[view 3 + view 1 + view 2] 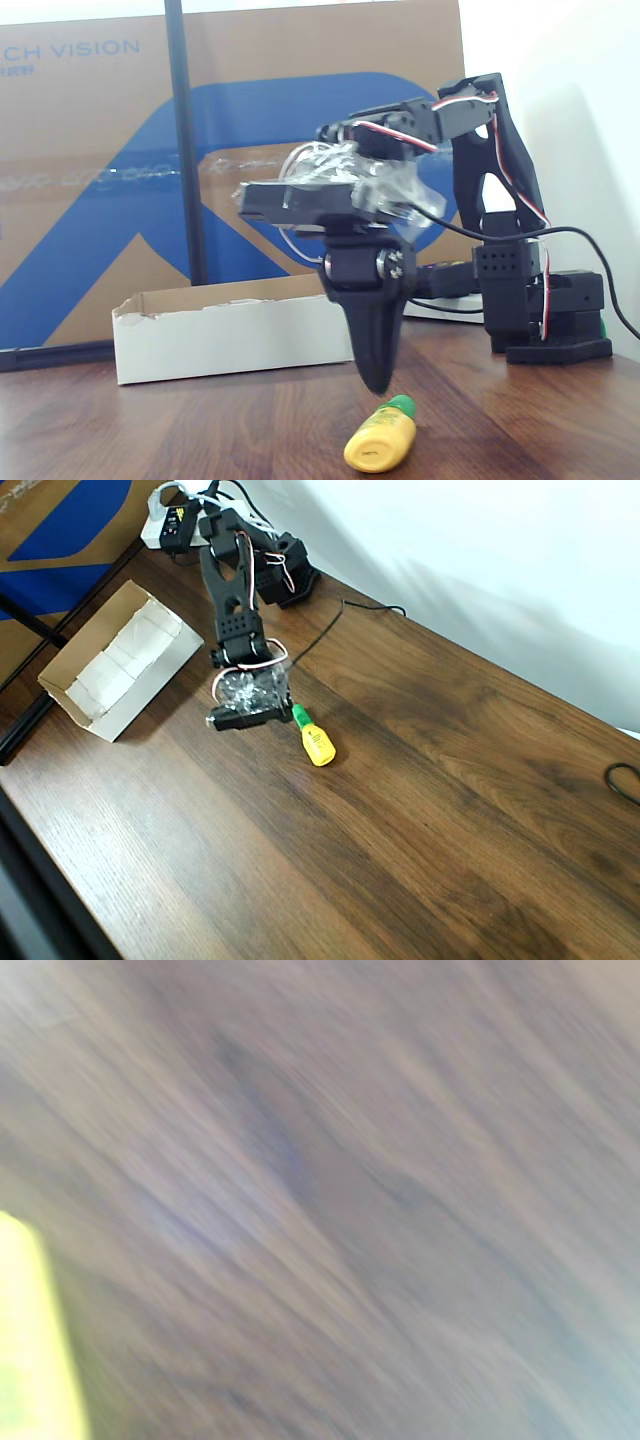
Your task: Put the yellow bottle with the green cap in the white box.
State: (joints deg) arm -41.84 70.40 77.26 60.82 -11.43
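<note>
The yellow bottle with the green cap (317, 740) lies on its side on the wooden table, cap pointing toward the arm. In the fixed view the bottle (382, 435) rests just below and slightly right of my gripper (375, 385), which points down at a slant with its jaws together in one tapered tip, a little above the table and holding nothing. From overhead my gripper (282, 710) sits right beside the cap. The blurred wrist view has a yellow patch, the bottle (30, 1340), at its left edge. The white box (160, 685) stands open-topped to the left of the arm; its wall (230, 345) is behind the gripper.
Brown-and-blue cardboard (120, 150) stands behind the table, with a black pole (185, 140) in front of it. The arm's base (285, 570) and cables sit at the back edge. A black cable (625, 780) lies at the right edge. Bare wood (420, 830) stretches to the right and front.
</note>
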